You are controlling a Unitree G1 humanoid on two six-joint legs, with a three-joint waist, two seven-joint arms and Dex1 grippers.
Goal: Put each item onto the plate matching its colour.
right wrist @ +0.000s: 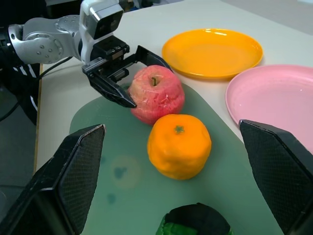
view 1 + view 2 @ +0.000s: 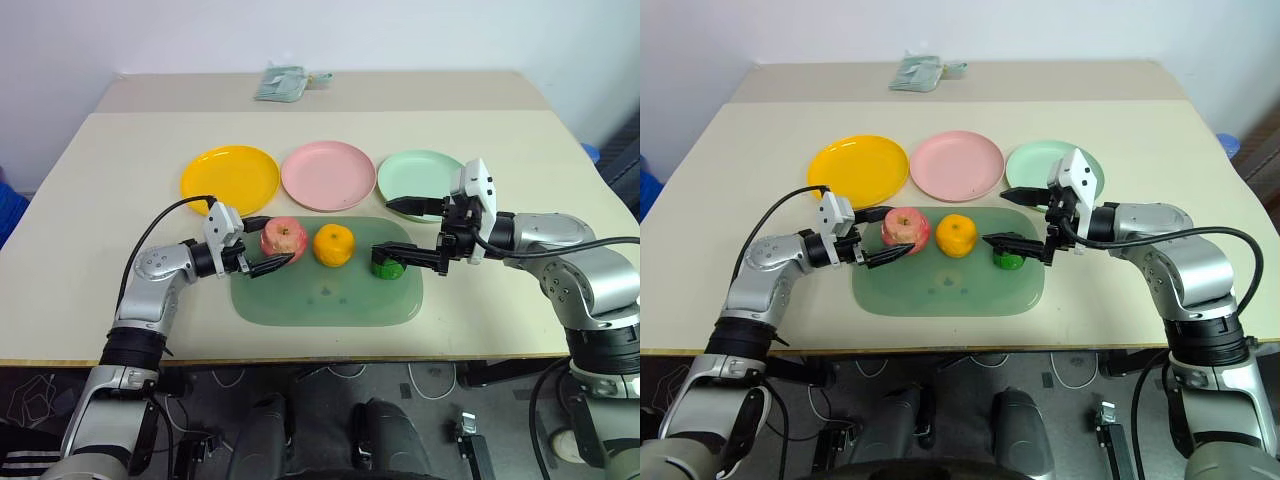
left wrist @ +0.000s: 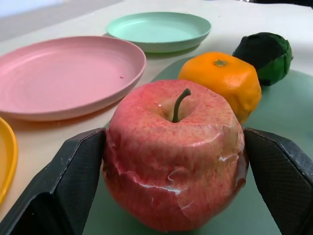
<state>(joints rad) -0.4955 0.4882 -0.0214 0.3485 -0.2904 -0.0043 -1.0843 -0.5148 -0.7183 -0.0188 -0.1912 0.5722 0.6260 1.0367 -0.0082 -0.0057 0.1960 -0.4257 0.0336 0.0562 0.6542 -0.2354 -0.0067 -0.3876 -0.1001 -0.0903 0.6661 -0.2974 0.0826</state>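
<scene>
The red-pink apple stands upright at the left end of the green mat. My left gripper is shut on the apple, one black finger pressed to each side of it. The orange mandarin sits just right of the apple, and the small green piece lies further right on the mat. My right gripper is open over the green piece, its lower finger just above it, holding nothing. Behind the mat lie the yellow plate, pink plate and mint green plate, all bare.
A folded greenish cloth lies on the far table behind the plates. Bare tabletop runs on both sides of the mat, and the table's front edge is close below it.
</scene>
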